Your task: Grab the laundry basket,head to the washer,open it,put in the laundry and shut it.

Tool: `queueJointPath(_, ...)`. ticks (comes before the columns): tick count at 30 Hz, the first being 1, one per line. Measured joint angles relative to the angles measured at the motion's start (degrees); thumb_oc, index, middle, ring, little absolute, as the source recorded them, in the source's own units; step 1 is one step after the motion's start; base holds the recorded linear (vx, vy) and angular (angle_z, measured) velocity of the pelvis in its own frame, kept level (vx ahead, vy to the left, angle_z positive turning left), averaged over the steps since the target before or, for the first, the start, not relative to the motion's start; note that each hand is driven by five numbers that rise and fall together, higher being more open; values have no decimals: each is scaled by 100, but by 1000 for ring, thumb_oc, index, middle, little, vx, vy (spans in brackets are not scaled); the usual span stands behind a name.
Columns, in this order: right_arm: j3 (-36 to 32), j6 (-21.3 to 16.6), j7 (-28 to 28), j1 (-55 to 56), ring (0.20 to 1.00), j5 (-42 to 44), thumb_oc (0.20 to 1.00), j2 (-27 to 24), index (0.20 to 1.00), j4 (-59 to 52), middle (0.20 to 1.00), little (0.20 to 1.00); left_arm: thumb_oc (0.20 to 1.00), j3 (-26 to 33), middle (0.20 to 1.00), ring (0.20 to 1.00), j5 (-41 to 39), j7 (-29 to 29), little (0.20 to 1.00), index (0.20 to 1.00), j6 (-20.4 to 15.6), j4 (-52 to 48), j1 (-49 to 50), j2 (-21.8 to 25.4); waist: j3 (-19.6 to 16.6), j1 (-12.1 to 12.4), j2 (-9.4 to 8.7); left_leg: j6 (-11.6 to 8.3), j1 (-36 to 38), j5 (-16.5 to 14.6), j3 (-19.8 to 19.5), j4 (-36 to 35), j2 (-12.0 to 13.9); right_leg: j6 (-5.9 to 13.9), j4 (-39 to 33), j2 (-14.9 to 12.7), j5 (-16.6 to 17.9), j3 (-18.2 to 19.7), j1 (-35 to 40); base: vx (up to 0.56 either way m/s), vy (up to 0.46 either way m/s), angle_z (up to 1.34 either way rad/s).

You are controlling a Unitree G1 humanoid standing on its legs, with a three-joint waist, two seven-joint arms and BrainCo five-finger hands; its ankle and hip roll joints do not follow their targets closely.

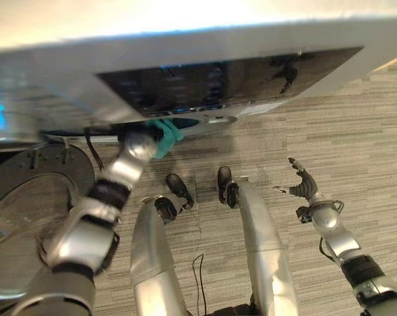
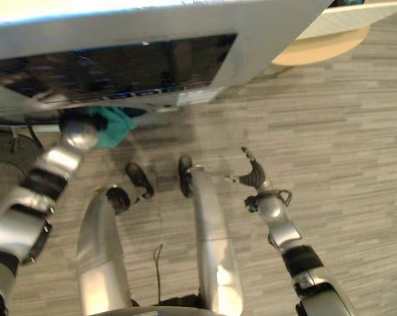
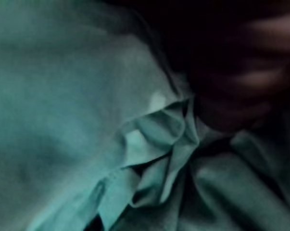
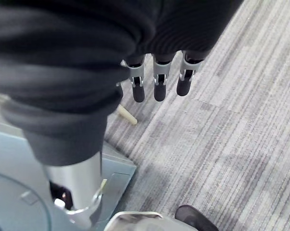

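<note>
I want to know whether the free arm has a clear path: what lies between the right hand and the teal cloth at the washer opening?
In the left eye view, striped carpet floor separates the right hand from the teal cloth.

One washer — one teal cloth — two hands.

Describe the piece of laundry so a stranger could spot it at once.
Start at the big silver-grey washer with the dark panel. Just under its front edge, the left hand reaches into the opening. The teal cloth bunched at that hand is the laundry, the one bright, soft, crumpled thing among grey metal and striped carpet.
</note>
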Motion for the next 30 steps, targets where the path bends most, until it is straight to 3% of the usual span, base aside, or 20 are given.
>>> queueJointPath(3, 99, -122, 14, -18, 1000, 177, 1000, 5, 1000, -5, 1000, 1000, 200, -726, 200, 200, 86, 240, 200, 200, 34, 396, -1052, 640, 3, -52, 5, 39, -290, -54, -44, 288, 170, -7, 155, 126, 13, -9, -265, 31, -34, -17)
queueJointPath(4, 124, -177, 11, 13, 1000, 235, 1000, -7, 1000, 14, 1000, 1000, 310, -762, 310, 310, 254, 384, 310, 310, 77, 382, -1297, 754, 0, -81, 34, 13, -323, -66, -43, 320, 203, -35, 186, 135, 16, -17, -315, 46, -52, -11)
queueJointPath(5, 153, -238, 22, 43, 1000, 262, 1000, -9, 1000, 17, 1000, 1000, 777, -975, 777, 777, 347, 525, 777, 777, 89, 364, -1608, 916, 0, -74, 46, 9, -380, -61, -56, 363, 205, -68, 242, 147, 11, -18, -365, 35, -32, -3)
queueJointPath(6, 144, -257, 27, 85, 1000, 364, 1000, -11, 1000, 23, 1000, 1000, 1000, -1090, 1000, 1000, 507, 693, 1000, 1000, 76, 250, -1630, 929, 0, -16, 46, 7, -469, -62, -116, 403, 212, -79, 255, 170, 2, -39, -422, 31, -15, 6)
queueJointPath(7, 142, -261, 47, 38, 1000, 405, 1000, -12, 1000, 67, 1000, 1000, 1000, -1537, 1000, 1000, 732, 644, 1000, 1000, 138, 467, -1679, 959, 2, 49, 49, -1, -495, -65, -123, 463, 229, -101, 328, 176, -10, -42, -466, 42, -30, 0)
queueJointPath(9, 148, -346, 79, -147, 1000, 466, 1000, -28, 1000, 90, 1000, 1000, 1000, -1898, 1000, 1000, 751, 442, 1000, 1000, 187, 936, -1786, 960, -1, 136, 57, -9, -556, -91, -170, 534, 254, -132, 389, 201, -32, -43, -515, 40, -31, -6)
queueJointPath(11, 122, -350, 112, -265, 1000, 464, 1000, -39, 1000, 139, 1000, 1000, 1000, -1834, 1000, 1000, 747, 62, 1000, 1000, 172, 1123, -1698, 945, 2, 171, 65, -3, -575, -144, -215, 539, 247, -140, 406, 200, -36, -69, -505, 35, -11, 3)
queueJointPath(12, 122, -332, 125, -223, 1000, 459, 1000, -11, 1000, 338, 1000, 1000, 1000, -1238, 1000, 1000, 738, -119, 1000, 1000, 88, 967, -939, 736, -28, 271, 128, -49, -402, -165, -300, 511, 201, -193, 374, 175, -88, -125, -276, 19, 4, 11)
queueJointPath(13, 120, -332, 125, -171, 1000, 458, 1000, -11, 1000, 352, 1000, 1000, 1000, -1186, 1000, 1000, 738, -150, 1000, 1000, 84, 962, -651, 636, -67, 302, 186, -52, -348, -173, -319, 500, 197, -191, 354, 174, -108, -143, -202, 0, 5, 17)
queueJointPath(14, 37, -320, 127, -69, 1000, 449, 1000, 20, 1000, 370, 1000, 1000, 1000, -721, 1000, 1000, 691, -307, 1000, 1000, 59, 814, 87, 320, -141, 382, 337, -61, -210, -173, -370, 386, 135, -195, 280, 118, -151, -218, 2, -20, 8, 17)
queueJointPath(15, -11, -253, 121, -1, 1000, 451, 1000, 110, 1000, 551, 1000, 1000, 1000, -204, 1000, 1000, 628, -344, 1000, 1000, 46, 580, 893, -132, -148, 399, 368, -138, 118, -157, -369, 211, 84, -197, 133, 89, -157, -219, 304, -38, 18, 36)
queueJointPath(16, 143, -218, 127, 218, 1000, 428, 1000, 128, 1000, 660, 1000, 1000, 1000, -151, 1000, 1000, 608, -517, 1000, 1000, 20, 493, 1967, -464, -702, 468, 474, -247, 193, -150, -374, -81, -35, -186, -68, 31, -231, -236, 409, -55, 40, 52)
queueJointPath(17, 132, -193, 90, 355, 1000, 390, 1000, 131, 1000, 740, 1000, 1000, 1000, -76, 1000, 1000, 565, -682, 1000, 1000, 12, 144, 2880, -550, -858, 482, 451, -380, 644, -48, -300, -519, -109, -178, -431, -65, -143, -300, 809, -60, 41, 77)
queueJointPath(19, 55, -75, 88, 453, 1000, 367, 1000, 197, 1000, 929, 1000, 1000, 1000, 452, 1000, 1000, 392, -849, 1000, 1000, -3, -198, 3916, -624, -1112, 669, 394, -369, 1321, 280, -265, -1243, -264, -133, -970, -105, -124, -364, 1477, -24, 46, 43)
queueJointPath(21, -142, 66, 73, 524, 1000, 353, 1000, 273, 1000, 1134, 1000, 1000, 1000, 1037, 1000, 1000, 188, -933, 1000, 1000, -53, -463, 4599, -1053, -1117, 632, 378, -400, 2029, 573, -184, -1919, -447, 9, -1480, -124, 64, -323, 2122, 10, 28, 15)
queueJointPath(25, -313, 175, 133, 1048, 1000, 340, 1000, 316, 1000, 1378, 1000, 1000, 1000, 1211, 1000, 1000, -35, -1309, 1000, 1000, -127, -458, 6012, -1336, -1251, 709, 390, -494, 3783, 852, -188, -3314, -757, 190, -2664, -92, 120, -338, 3824, 152, 25, 8)
queueJointPath(26, -467, 216, 155, 1289, 1000, 337, 1000, 344, 1000, 1416, 1000, 1000, 1000, 1378, 1000, 1000, -48, -1401, 1000, 1000, -132, -437, 6368, -1488, -1279, 735, 385, -519, 4353, 1059, -157, -3876, -855, 323, -3101, -63, 231, -326, 4322, 206, 34, -6)
queueJointPath(30, -574, 314, 299, 1994, 1000, 224, 1000, 344, 1000, 1604, 1000, 1000, 1000, 1435, 1000, 1000, -48, -1679, 1000, 1000, -102, -184, 7181, -1678, -1595, 734, 307, -536, 5668, 1400, -82, -4959, -996, 340, -4026, 84, 490, -273, 5486, 145, 28, -23)
